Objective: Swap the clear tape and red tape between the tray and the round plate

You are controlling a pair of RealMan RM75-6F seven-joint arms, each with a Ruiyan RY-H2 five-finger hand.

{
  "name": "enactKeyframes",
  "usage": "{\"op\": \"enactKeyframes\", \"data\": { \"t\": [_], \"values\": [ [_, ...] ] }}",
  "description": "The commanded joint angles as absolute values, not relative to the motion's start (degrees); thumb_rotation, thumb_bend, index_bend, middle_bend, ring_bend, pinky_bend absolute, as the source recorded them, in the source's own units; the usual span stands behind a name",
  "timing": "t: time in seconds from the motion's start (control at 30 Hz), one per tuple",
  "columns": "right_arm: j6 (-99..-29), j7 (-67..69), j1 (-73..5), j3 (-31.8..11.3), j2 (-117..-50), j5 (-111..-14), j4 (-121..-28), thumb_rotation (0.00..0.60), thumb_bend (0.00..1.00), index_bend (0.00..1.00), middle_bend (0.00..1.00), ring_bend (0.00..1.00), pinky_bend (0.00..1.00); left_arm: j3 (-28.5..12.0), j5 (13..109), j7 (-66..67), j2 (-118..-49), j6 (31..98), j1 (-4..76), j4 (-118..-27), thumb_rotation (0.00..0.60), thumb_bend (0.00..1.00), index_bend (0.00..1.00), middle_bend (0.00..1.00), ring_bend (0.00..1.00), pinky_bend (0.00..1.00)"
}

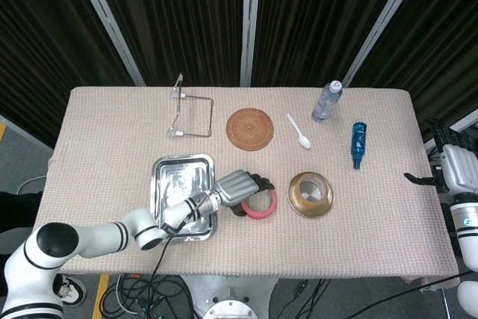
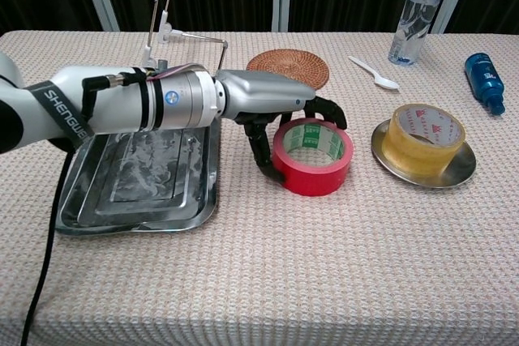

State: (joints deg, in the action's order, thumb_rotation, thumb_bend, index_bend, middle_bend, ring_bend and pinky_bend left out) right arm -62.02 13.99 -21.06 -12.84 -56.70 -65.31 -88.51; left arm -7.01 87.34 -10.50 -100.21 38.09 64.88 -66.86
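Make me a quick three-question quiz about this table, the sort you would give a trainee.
1. True or false: the red tape lies in the metal tray.
2. What sits on the round plate? A) white spoon B) clear tape C) blue bottle
3. Which robot hand has its fingers around the red tape?

Key
1. False: it stands on the tablecloth, right of the tray.
2. B: the clear tape sits on the plate; the white spoon and blue bottle lie on the table.
3. The left robot hand; the right robot hand is off beyond the table edge.
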Motion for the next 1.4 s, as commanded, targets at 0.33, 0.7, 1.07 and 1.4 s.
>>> {"op": "enactKeyframes", "data": {
  "t": [0.33,0.7,1.07,1.4],
  "values": [
    [-61.59,13.58,-21.24,-13.36,-56.59,-65.63,-88.91,0.6,0.01,0.0,0.01,0.0,0.0,-5.82,86.23,-8.05,-89.52,45.18,59.62,-75.29,0.6,0.26,0.31,0.33,0.23,0.4],
    [-60.61,10.91,-22.51,-13.51,-57.68,-65.74,-90.16,0.6,0.02,0.0,0.01,0.0,0.0,-0.69,80.68,-1.87,-80.59,51.14,48.66,-81.33,0.6,0.25,0.31,0.33,0.23,0.4],
    [-61.29,9.08,-22.48,-13.67,-57.59,-65.28,-91.83,0.6,0.02,0.0,0.01,0.0,0.0,0.56,81.41,-2.86,-84.16,53.95,44.38,-78.28,0.6,0.17,0.1,0.09,0.02,0.24],
    [-63.89,9.76,-20.75,-11.86,-58.07,-69.57,-92.76,0.6,0.02,0.0,0.0,0.0,0.0,1.38,77.84,1.1,-77.37,60.84,36.81,-85.34,0.6,0.16,0.06,0.0,0.0,0.18]
  ]
}}
